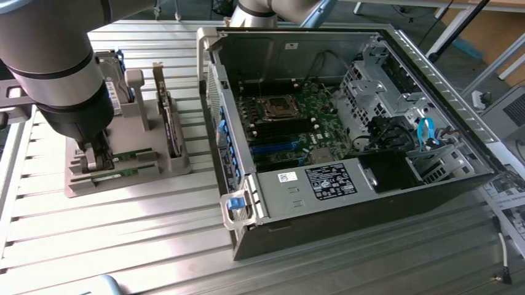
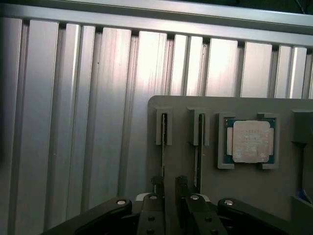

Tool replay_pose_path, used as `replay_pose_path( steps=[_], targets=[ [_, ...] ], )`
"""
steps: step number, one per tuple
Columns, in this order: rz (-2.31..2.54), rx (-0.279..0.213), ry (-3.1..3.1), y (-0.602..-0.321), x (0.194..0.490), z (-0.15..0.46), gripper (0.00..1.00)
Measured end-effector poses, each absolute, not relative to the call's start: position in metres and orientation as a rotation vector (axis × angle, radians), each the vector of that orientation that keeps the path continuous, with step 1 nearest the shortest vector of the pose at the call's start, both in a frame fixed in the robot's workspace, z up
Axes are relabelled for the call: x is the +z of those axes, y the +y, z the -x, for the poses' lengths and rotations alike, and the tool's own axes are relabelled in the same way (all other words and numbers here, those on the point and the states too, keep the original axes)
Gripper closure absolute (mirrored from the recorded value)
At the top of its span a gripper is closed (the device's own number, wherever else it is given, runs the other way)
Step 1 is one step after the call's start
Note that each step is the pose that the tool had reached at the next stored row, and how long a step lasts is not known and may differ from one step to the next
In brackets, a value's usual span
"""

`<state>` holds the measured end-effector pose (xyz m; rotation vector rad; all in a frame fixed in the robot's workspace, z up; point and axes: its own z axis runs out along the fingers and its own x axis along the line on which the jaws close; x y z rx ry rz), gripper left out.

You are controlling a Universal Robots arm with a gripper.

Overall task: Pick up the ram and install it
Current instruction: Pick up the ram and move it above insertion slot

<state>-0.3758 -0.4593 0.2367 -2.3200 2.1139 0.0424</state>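
Ram (image 2: 163,142) on edge, between end effector (image 2: 169,182) jaws

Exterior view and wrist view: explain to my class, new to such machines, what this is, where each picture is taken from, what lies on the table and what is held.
This is a robot arm with an end effector, its grasping part. The exterior view comes from a camera off the arm; the wrist view from a camera on the wrist, looking past the end effector. On the ribbed metal table stand an open computer case and a grey holder. The holder keeps a square silver processor chip and two thin memory sticks in slots. The end effector is open, low over the holder at one stick, and nothing looks gripped.
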Motion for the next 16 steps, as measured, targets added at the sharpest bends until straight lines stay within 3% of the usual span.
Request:
replay_pose_path(
  steps=[16],
  targets=[
    [2.320,0.042,2.114,-0.4634,0.2305,0.3758,0.76]
  ],
)
